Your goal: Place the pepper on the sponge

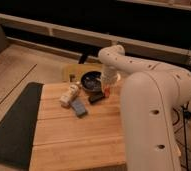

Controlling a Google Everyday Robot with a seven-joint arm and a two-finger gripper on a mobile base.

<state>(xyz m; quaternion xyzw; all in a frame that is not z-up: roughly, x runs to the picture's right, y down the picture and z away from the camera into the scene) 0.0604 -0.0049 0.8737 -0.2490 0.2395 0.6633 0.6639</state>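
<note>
Camera view: gripper (pixel 107 88) beside bowl (pixel 87 76), jaws closed on pepper (pixel 108 92), mostly hidden; sponge (pixel 79 107) apart.

The arm (pixel 154 105) runs off the picture's bottom edge and hides the worktop's (pixel 74 135) right edge. Near the far edge the gripper (pixel 107 88) is a blur, its closed fingers covering all but an orange speck of the pepper (pixel 107 92).
</note>
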